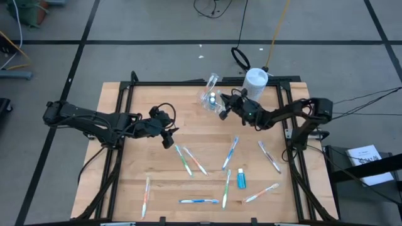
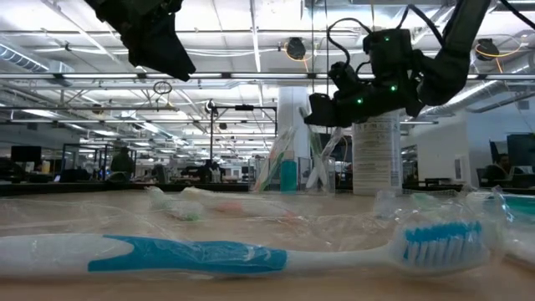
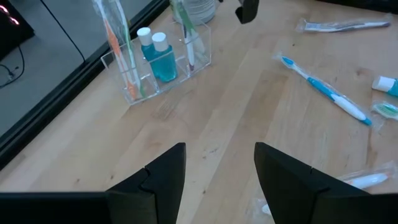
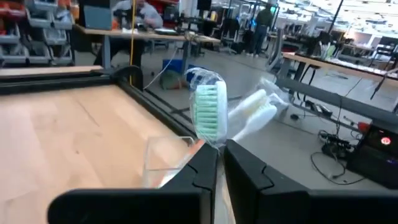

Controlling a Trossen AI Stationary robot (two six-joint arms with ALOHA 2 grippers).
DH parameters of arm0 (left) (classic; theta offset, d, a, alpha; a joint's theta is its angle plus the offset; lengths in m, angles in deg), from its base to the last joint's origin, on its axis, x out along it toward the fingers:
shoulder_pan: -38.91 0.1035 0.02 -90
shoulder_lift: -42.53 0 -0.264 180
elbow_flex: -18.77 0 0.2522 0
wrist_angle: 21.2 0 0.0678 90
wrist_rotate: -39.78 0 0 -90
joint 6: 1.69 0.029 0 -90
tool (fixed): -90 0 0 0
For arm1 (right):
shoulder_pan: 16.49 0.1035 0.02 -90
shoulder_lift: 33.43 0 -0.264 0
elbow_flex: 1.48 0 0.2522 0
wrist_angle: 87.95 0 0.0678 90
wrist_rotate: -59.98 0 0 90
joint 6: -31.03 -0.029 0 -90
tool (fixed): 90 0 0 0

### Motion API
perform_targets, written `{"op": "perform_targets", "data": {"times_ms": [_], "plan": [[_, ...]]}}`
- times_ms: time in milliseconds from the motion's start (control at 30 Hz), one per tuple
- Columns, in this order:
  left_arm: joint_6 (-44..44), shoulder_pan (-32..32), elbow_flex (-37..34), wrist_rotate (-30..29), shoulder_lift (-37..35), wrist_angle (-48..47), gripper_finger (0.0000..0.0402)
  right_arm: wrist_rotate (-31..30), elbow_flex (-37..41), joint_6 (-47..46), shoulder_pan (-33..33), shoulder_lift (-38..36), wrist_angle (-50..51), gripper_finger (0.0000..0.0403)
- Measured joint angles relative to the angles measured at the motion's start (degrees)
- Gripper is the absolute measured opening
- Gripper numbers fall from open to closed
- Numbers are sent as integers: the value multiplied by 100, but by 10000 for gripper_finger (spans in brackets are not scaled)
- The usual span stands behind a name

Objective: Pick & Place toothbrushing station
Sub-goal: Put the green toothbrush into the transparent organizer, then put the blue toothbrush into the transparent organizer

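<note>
Right gripper is at the far side of the table, directly at the clear holder; its fingers are nearly together, and the right wrist view shows a wrapped green-bristled brush standing just ahead of the tips above the holder's rim. Whether the fingers are clamped on that brush's handle or merely touching it cannot be told. The holder stands near the table's far edge, just beside the white bottle, and already carries two blue paste tubes and several upright brushes. Judgement: the step in hand is seating this brush in a holder slot. To do it well, keep the brush upright, lower it straight into the slot, and part the fingers only once the handle is inside the walls; the holder is light and looks easy to tip or push toward the edge, so sideways force should be avoided. Left gripper waits over the table's middle left, fingers apart and empty. Loose brushes and one paste tube lie scattered across the near half, so much of the task remains.
</note>
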Motion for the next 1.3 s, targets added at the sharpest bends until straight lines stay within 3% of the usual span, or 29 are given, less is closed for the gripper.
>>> {"op": "perform_targets", "data": {"times_ms": [200, 400, 533, 700, 1067, 1167, 1300], "plan": [[-328, 0, 0, 7, 0, -5, 198, -28, 80, 38, 82, -535, 770, 40], [-475, 0, 2, 58, 1, -23, 198, -248, 87, -316, 165, -1231, 2183, 70], [-598, -1, 2, 421, 2, -33, 198, -779, 87, -631, 306, -1727, 3370, 87], [-761, -7, 2, 896, 2, -37, 198, -759, 90, -727, 521, -2351, 4592, 95], [-1382, -293, 2, 1103, 2, 26, 198, -733, 90, -979, 1088, -3586, 4836, 89], [-1380, -501, 2, 1105, 24, 310, 198, -237, 90, -1069, 1275, -3844, 4850, 89], [-1286, -793, 2, 1106, 180, 975, 198, 966, 90, -1074, 1469, -4053, 4884, 89]]}}
